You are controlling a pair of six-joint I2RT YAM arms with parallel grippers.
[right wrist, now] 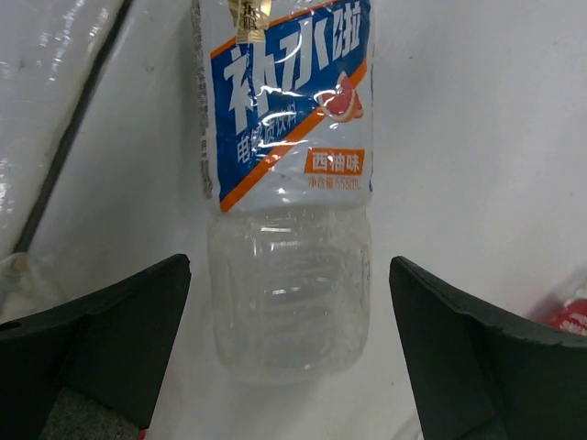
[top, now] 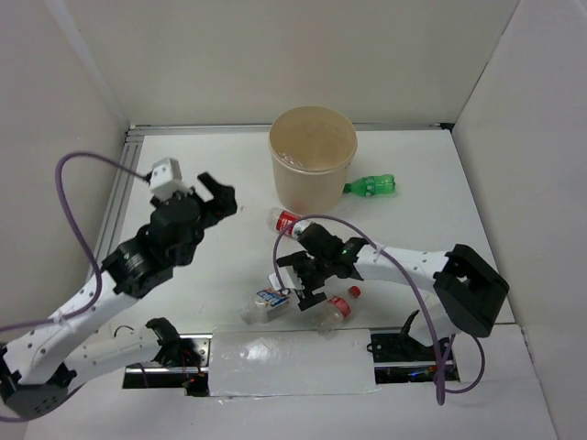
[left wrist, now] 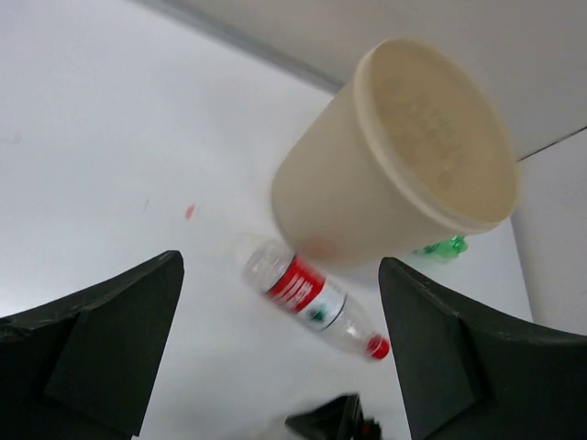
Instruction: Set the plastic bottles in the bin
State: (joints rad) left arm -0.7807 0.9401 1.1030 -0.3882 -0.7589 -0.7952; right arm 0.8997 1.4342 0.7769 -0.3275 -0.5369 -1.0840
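Observation:
The tan bin (top: 312,170) stands upright at the back middle; it also shows in the left wrist view (left wrist: 404,174). A red-labelled clear bottle (top: 286,222) lies just in front of it, seen between my left fingers (left wrist: 307,293). A green bottle (top: 371,187) lies right of the bin, partly hidden behind it in the left wrist view (left wrist: 445,247). A blue-white-labelled bottle (top: 266,301) lies near the front edge. My right gripper (top: 295,280) is open, its jaws on either side of that bottle's clear base (right wrist: 289,293), not touching. My left gripper (top: 215,197) is open and empty, raised left of the bin.
A red-capped bottle (top: 337,309) lies right of my right gripper, and its edge shows in the right wrist view (right wrist: 573,316). White walls enclose the table. A white taped strip (top: 293,362) runs along the front edge between the arm bases.

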